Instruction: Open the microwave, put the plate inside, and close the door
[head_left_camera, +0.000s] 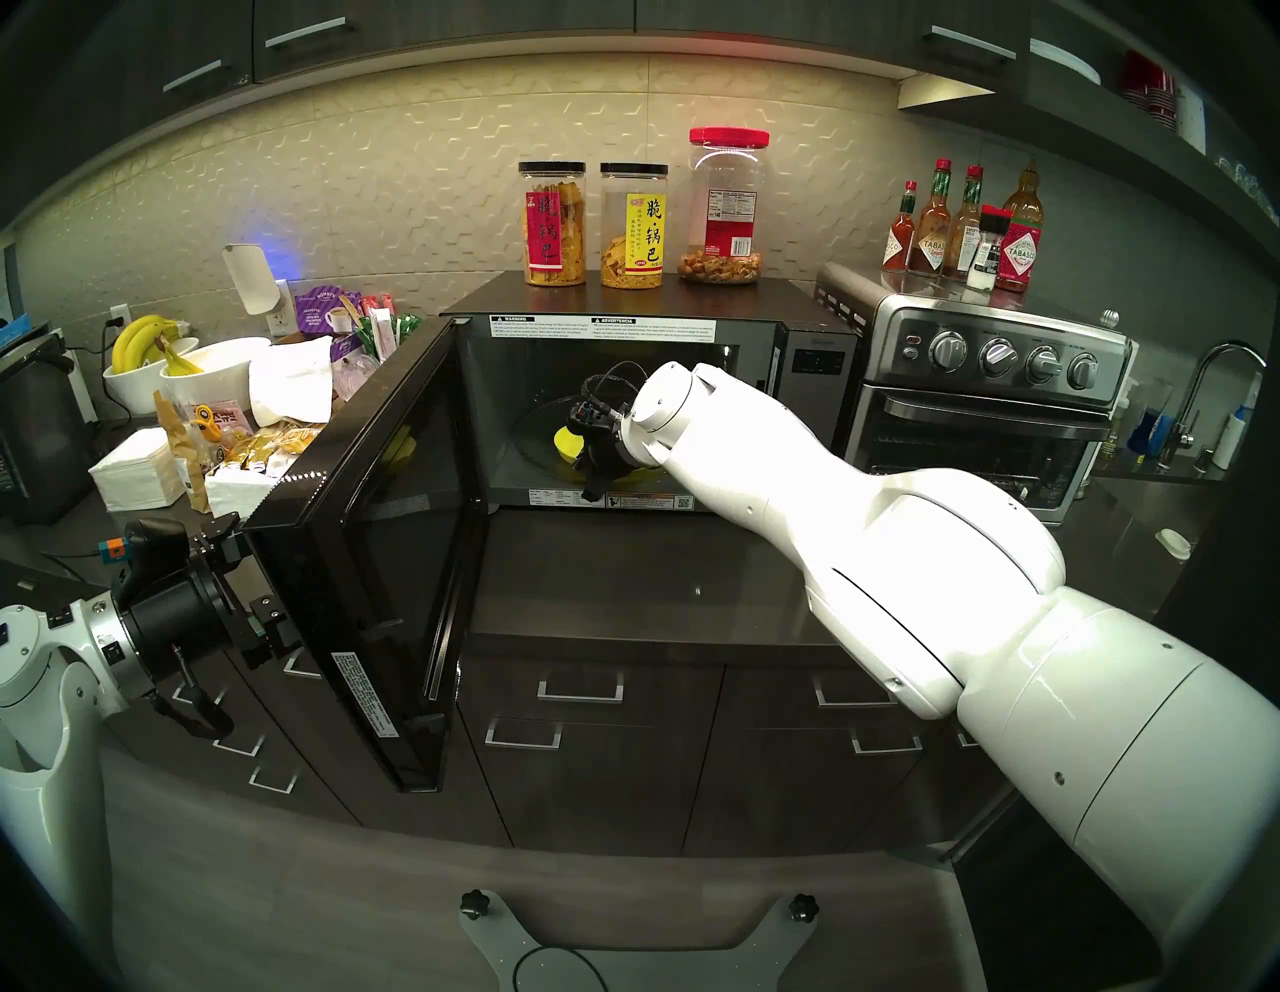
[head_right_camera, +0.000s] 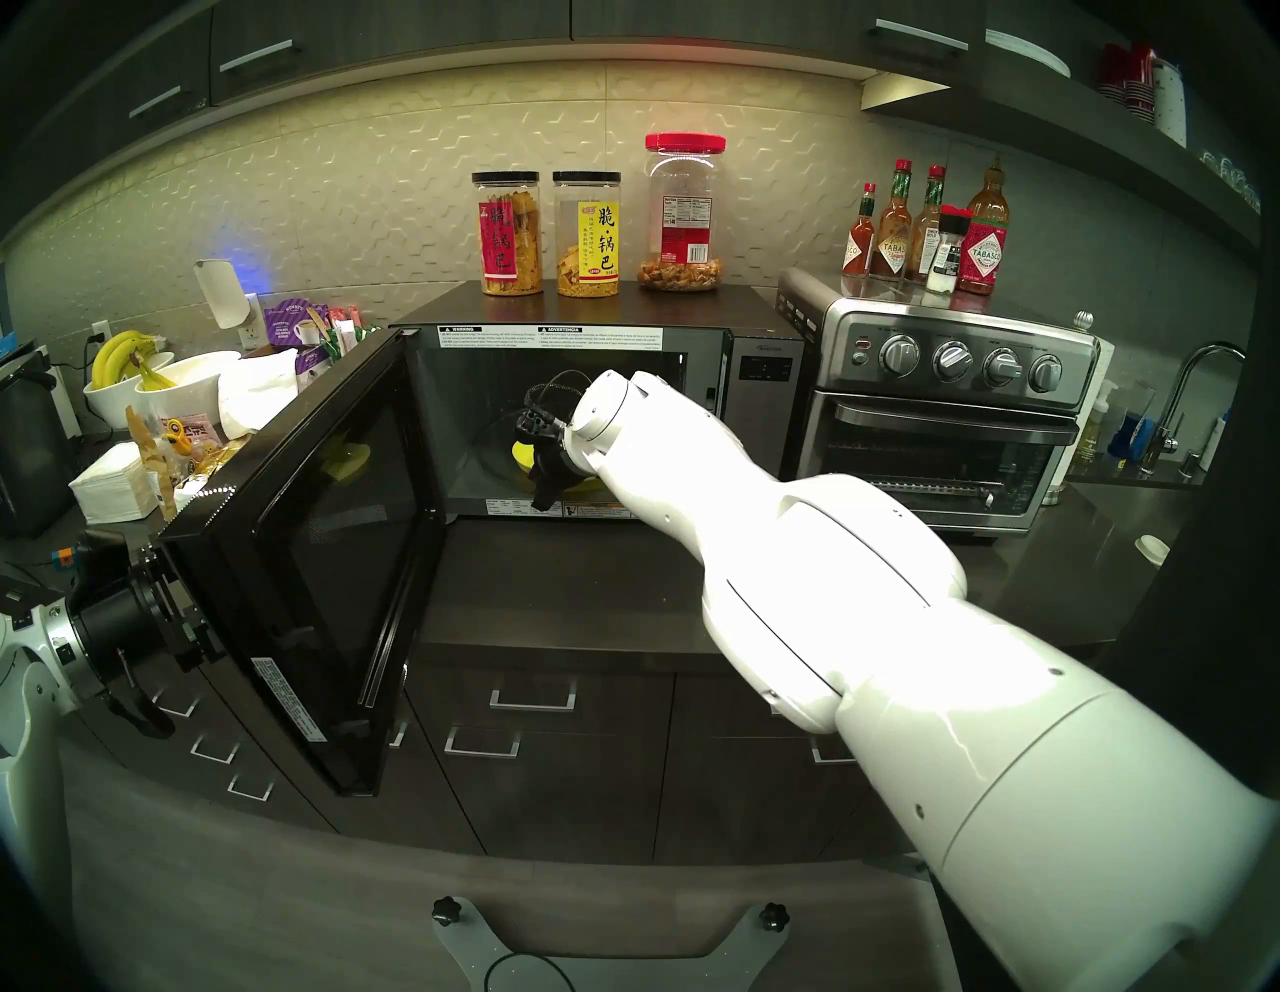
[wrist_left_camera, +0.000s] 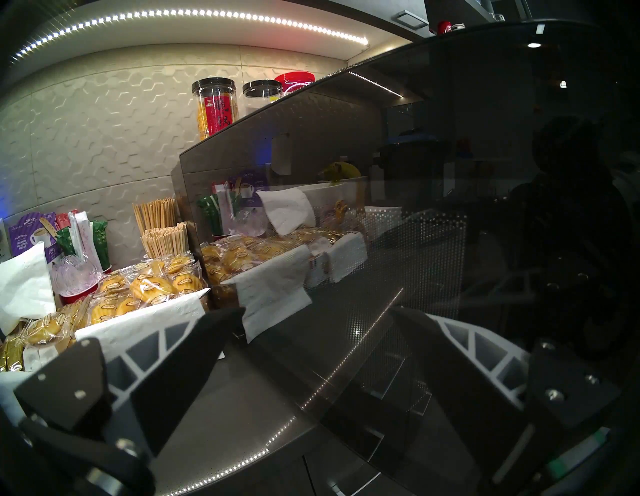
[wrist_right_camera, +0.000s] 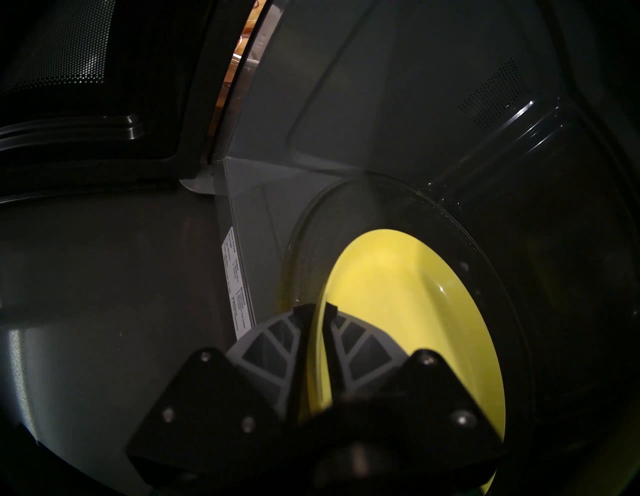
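Plate (wrist_right_camera: 408, 311) lies on the microwave (head_left_camera: 817, 360) turntable, rim between right end effector (wrist_right_camera: 318, 311) fingers, grip seemingly loosening; left end effector (wrist_left_camera: 311, 332), fingers apart, props the door (head_left_camera: 388, 526).

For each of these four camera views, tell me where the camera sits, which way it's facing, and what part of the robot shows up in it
Head stereo left: on the head, looking down at the counter and the open microwave; both arms show.
Head stereo right: nearly the same picture, shifted sideways.
Left wrist: beside the door, facing its glossy outer glass and the snacks behind; the left gripper stands open.
Right wrist: inside the cavity, rolled sideways, facing the plate on the glass turntable; the right gripper straddles its rim.
Shared: plate and right gripper appear in head and right wrist views.
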